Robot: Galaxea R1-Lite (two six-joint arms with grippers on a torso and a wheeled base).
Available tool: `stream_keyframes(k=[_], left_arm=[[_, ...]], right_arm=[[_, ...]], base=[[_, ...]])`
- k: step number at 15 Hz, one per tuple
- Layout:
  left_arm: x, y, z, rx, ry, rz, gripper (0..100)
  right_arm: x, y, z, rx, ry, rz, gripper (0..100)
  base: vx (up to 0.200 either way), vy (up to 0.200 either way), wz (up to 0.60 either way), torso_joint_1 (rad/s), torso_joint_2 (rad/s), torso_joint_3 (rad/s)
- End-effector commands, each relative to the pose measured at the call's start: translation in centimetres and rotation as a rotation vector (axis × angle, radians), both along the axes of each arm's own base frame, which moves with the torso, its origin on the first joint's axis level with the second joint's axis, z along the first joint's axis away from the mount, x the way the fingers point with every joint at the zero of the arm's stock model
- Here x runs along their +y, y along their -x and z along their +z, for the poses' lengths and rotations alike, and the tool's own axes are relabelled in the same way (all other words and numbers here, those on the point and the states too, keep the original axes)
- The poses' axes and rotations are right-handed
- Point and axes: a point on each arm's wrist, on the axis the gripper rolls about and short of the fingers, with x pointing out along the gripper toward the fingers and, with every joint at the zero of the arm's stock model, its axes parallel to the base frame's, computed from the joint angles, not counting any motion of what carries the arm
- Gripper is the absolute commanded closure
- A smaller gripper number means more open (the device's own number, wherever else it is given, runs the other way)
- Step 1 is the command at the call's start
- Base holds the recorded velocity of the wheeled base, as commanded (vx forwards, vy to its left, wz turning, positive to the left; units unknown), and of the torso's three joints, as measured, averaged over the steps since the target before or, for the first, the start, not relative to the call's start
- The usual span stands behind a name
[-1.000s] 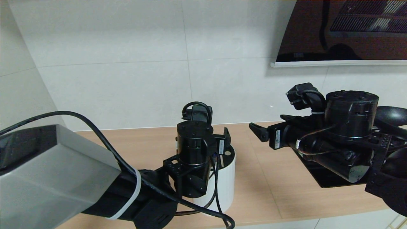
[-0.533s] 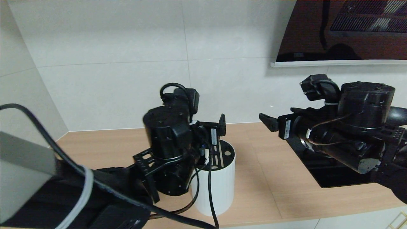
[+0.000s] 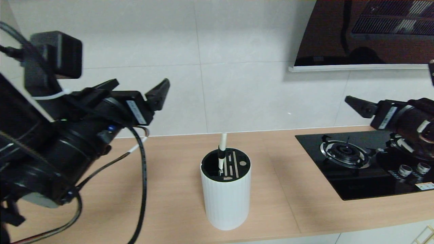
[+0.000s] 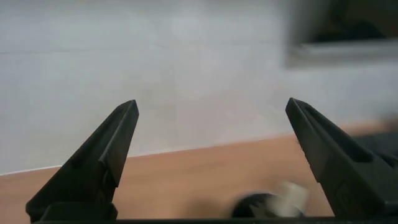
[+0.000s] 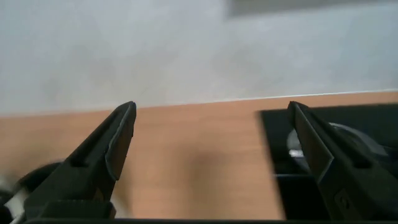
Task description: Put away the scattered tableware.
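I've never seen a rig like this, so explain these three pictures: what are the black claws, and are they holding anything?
This is a two-armed robot at a kitchen counter. The wide picture comes from a camera on its head; the other two come from cameras on its wrists, looking out between each claw's fingers. The left gripper is raised near the wall, the right gripper is by the gas hob; both are open and hold nothing. On the counter stands a white ribbed holder with a slotted black top, and one white-handled utensil stands in it.
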Motion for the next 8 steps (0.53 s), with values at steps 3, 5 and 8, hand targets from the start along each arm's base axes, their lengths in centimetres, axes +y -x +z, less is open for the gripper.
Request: stream_keyframes(k=[3,5,8], left_arm=[[7.1,8.4,0.5,-0.034,0.005,0.049,0],[10.2,12.9,-1.3,-0.013,-0.007,0.124,0],[12.9,19.0,-5.0,-0.013,-0.023,0.162,0]], right_arm=[[-5.1,8.0,0.9,-0.139,-0.015,-0.074,0],[-6.2,11.8,0.4,-0.146,-0.008,-0.156,0],[-6.3,18.9,-0.6,-0.18,0.003,-0.15,0]], base=[[0.0,0.0,0.0,0.0,0.0,0.0],[0.0,0.0,0.0,0.0,0.0,0.0],[0.0,0.0,0.0,0.0,0.0,0.0]])
